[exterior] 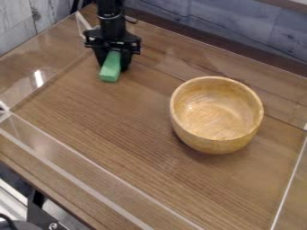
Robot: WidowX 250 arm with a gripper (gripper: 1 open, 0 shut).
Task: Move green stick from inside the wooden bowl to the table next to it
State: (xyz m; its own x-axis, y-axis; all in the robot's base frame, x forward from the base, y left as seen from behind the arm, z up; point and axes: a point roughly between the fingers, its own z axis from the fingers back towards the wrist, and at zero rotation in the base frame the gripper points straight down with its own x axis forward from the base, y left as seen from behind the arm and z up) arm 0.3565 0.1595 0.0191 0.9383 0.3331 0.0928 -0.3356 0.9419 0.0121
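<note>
The green stick (110,66) is at the back left of the table (120,135), its lower end on or just above the wood. My black gripper (113,55) points straight down over it and is shut on the stick's upper end. The wooden bowl (217,113) stands well to the right of the stick, nearer the front, and holds nothing.
Clear acrylic walls (72,157) run along the table's edges, close behind and to the left of the gripper. A grey plank wall (240,22) is behind the table.
</note>
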